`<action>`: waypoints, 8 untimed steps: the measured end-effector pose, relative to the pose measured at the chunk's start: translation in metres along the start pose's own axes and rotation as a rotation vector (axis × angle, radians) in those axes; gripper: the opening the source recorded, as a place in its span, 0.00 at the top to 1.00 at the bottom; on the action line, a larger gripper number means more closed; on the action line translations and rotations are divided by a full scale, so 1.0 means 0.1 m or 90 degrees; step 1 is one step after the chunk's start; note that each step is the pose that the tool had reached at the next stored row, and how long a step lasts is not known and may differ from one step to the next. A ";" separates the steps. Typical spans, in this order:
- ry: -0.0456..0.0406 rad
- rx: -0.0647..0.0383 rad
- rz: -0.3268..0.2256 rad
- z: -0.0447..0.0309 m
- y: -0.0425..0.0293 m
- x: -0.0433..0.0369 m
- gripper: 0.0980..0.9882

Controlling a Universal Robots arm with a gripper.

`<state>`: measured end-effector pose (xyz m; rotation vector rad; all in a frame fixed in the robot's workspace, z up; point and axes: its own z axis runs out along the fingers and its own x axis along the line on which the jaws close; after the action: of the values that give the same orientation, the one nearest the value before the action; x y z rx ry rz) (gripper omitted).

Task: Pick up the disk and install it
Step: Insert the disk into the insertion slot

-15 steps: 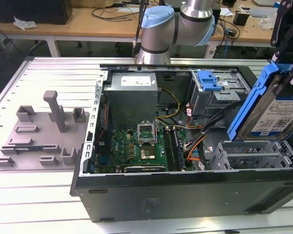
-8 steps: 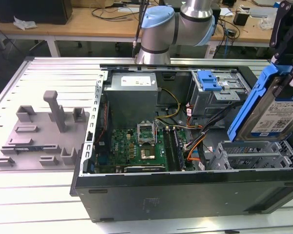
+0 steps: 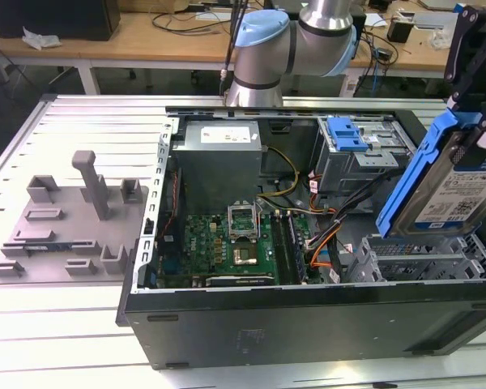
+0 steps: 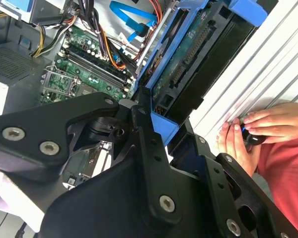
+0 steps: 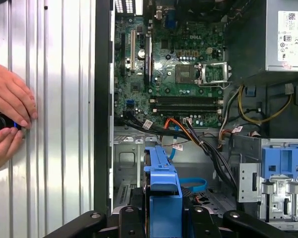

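Exterior view: one disk (image 3: 458, 194), tilted, clamped between the jaws above one open computer case (image 3: 308, 324).

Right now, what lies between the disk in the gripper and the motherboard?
A bundle of black and orange cables crosses the gap between the disk and the motherboard. The first wrist view shows this.
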<state>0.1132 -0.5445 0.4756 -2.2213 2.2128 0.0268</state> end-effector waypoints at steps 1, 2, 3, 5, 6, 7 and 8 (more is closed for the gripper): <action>0.0000 0.000 0.000 0.006 0.002 0.000 0.70; 0.0000 0.000 0.000 0.010 0.004 0.000 0.70; 0.0000 0.001 0.000 0.014 0.005 0.000 0.70; 0.0000 0.001 0.000 0.023 0.009 0.000 0.70; 0.0000 0.001 0.000 0.029 0.011 0.000 0.70; 0.0000 0.001 0.000 0.037 0.014 0.001 0.70; 0.0000 0.001 0.000 0.042 0.015 0.001 0.70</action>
<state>0.1116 -0.5445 0.4714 -2.2202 2.2116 0.0243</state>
